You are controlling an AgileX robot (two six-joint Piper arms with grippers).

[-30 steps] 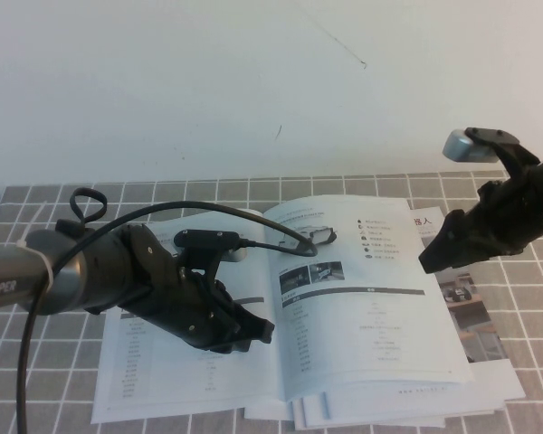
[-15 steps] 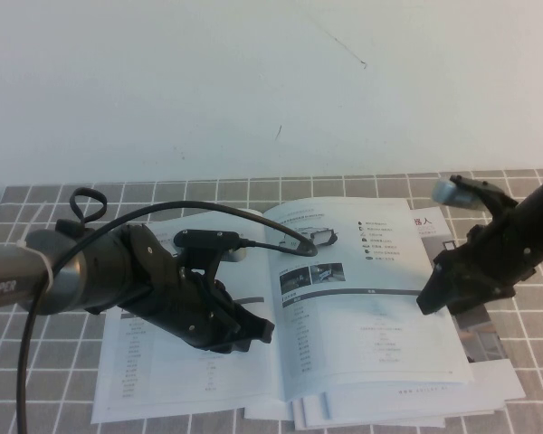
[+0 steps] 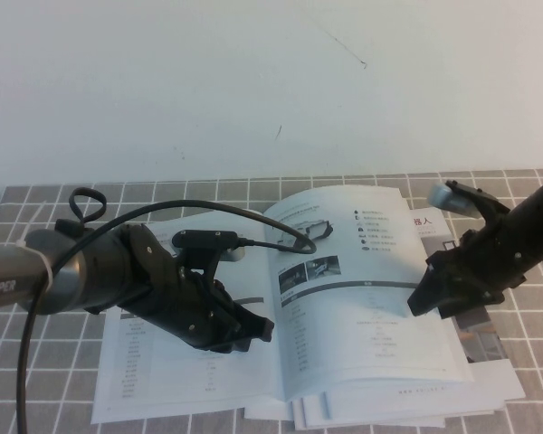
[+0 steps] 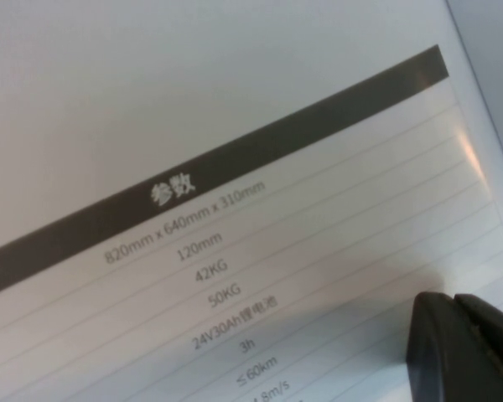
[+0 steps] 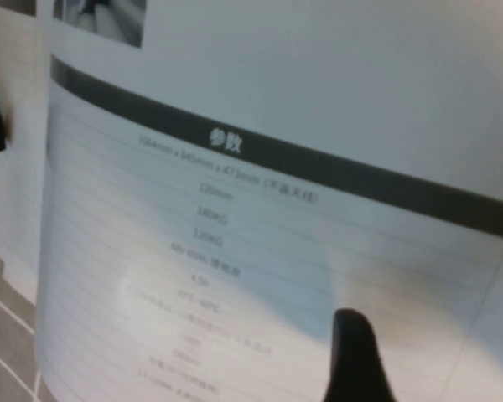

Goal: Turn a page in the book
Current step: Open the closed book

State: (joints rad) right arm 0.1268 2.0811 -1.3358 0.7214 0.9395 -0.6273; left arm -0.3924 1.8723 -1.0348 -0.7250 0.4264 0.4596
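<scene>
The right gripper (image 3: 423,301) is seen lowered onto the outer edge of the right-hand page (image 3: 366,298), having dropped from well above the table a second ago; its jaws stand wide apart and nothing is held yet. That edge now looks slightly lifted, so the turn is judged to be only beginning. The left gripper (image 3: 253,333) is kept pressed on the left leaf with its fingers together, pinning the book (image 3: 190,380), which lies open on the grey tiled table (image 3: 36,398) over loose brochures (image 3: 489,362).
</scene>
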